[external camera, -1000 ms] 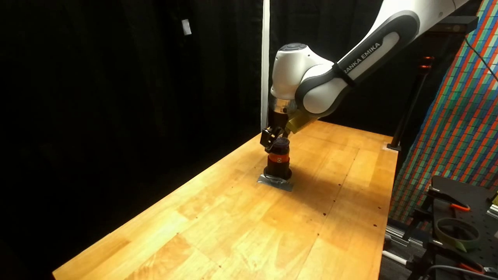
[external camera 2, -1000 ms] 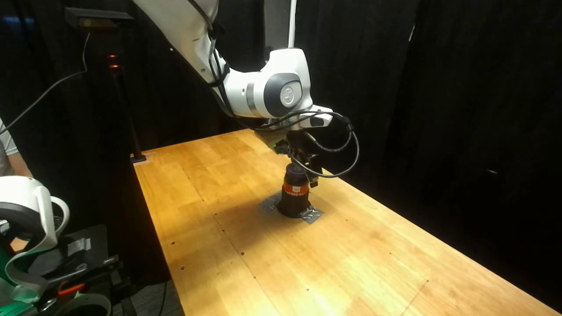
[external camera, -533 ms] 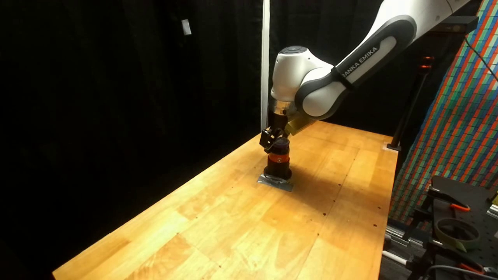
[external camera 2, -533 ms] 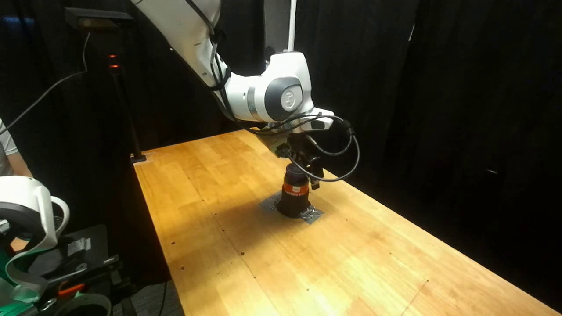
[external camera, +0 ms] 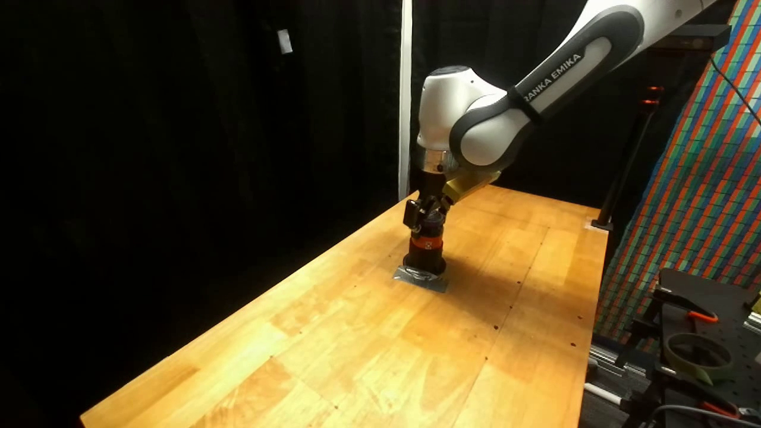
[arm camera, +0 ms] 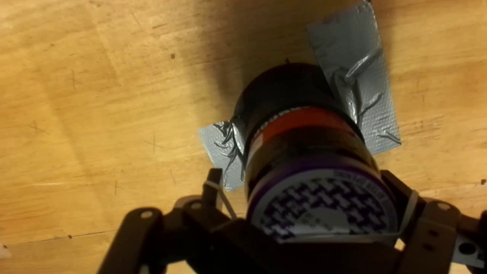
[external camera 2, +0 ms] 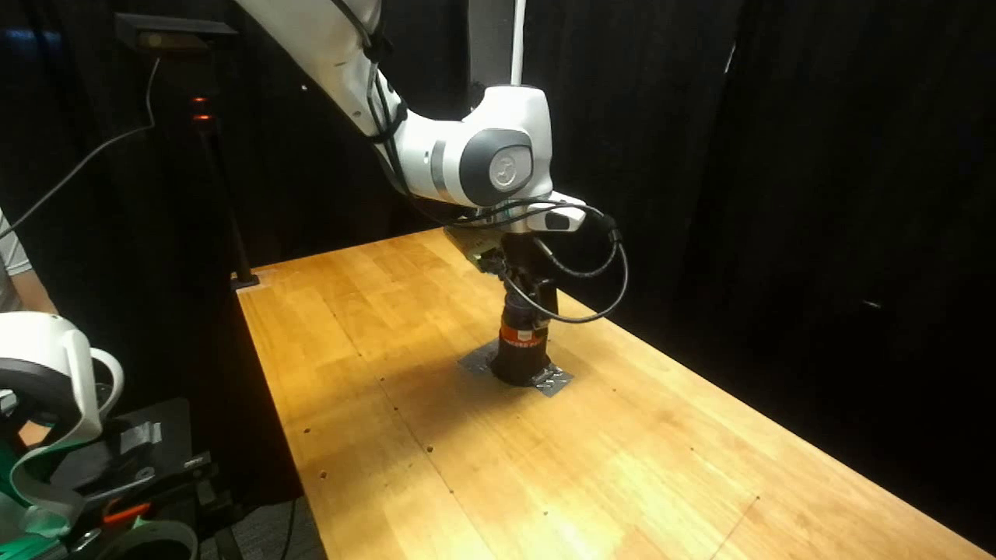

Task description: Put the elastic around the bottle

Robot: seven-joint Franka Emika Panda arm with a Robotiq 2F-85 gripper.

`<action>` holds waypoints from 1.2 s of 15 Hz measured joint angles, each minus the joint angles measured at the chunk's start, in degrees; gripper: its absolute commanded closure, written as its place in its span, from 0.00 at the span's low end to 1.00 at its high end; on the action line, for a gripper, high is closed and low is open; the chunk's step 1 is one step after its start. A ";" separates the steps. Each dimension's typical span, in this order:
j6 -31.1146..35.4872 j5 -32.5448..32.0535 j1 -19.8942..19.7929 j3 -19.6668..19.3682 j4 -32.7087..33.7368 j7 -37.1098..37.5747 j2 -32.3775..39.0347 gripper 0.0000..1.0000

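The bottle (arm camera: 308,125) stands upright on the table, dark with an orange-red band and a purple-and-white patterned lid. It shows in both exterior views (external camera: 427,244) (external camera 2: 522,337). My gripper (arm camera: 300,174) is open over its top, also seen in both exterior views (external camera: 425,219) (external camera 2: 531,289). In the wrist view the fingers are wide apart on either side of the lid. A gap shows at the left finger; the right finger is close beside the lid, contact unclear. A thin pale elastic (arm camera: 410,209) is stretched around both fingers, its visible strand crossing over the lid.
Grey tape (arm camera: 357,76) fixes the bottle's dark base to the wooden table (external camera: 380,345). The table's long edge drops off near the bottle on the black curtain side. A cable loop (external camera 2: 626,268) hangs from the wrist. A side cart with tools (external camera: 707,333) stands beyond the table.
The arm dipped slightly, then rose again. The gripper has shifted sideways over the bottle, and its fingers now stand around the lid. The bottle has not moved.
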 measured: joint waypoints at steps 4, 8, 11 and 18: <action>-1.23 0.32 -0.24 0.71 -4.23 -2.16 -3.46 0.00; -1.26 0.32 -0.34 0.74 -8.64 -3.20 -6.61 0.26; -0.93 0.24 -0.34 0.77 -10.72 -3.65 -8.10 0.49; 6.07 0.02 -0.34 1.10 -17.46 -4.36 -12.39 1.00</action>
